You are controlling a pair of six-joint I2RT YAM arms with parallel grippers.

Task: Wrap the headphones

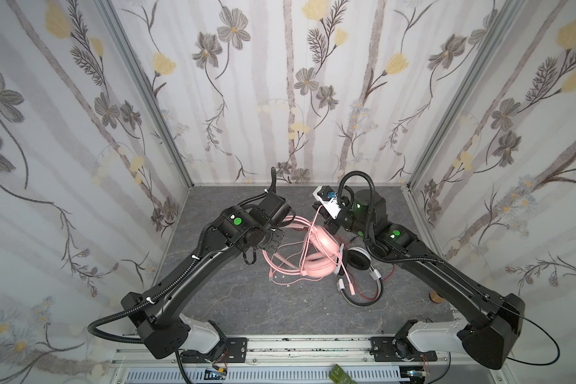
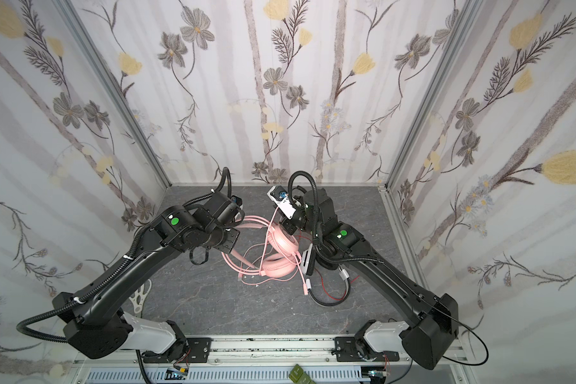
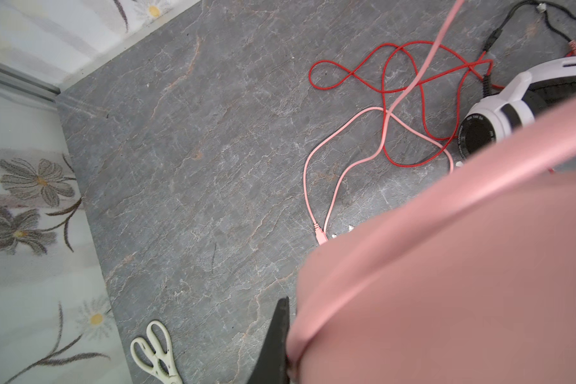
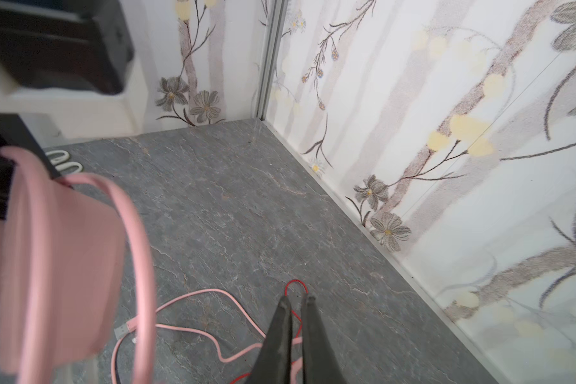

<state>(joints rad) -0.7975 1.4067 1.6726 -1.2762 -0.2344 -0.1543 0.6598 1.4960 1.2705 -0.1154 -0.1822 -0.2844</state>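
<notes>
- Underneath it all, the grey stone-look tabletop (image 1: 246, 299) spreads between the two arms.
- Over centre-table hangs the pink headset (image 1: 323, 239), earcups clear of the surface, headband lifted towards the left arm.
- Just beside it, on the right, lies the white-and-black headset (image 1: 359, 259), partly under the right arm.
- Now the left gripper (image 3: 290, 316): clamped tight on the pink headband.
- Over to the right gripper (image 4: 296, 299): fingers a sliver apart, and the pink cable (image 4: 210, 290) rises to it in both top views. Pinched or not, I cannot tell.
- On the table the red cable (image 3: 409, 165) sprawls in loose loops, crossed by the pink one.
- Well apart, by the left wall, lie cream scissors (image 3: 163, 367).
</notes>
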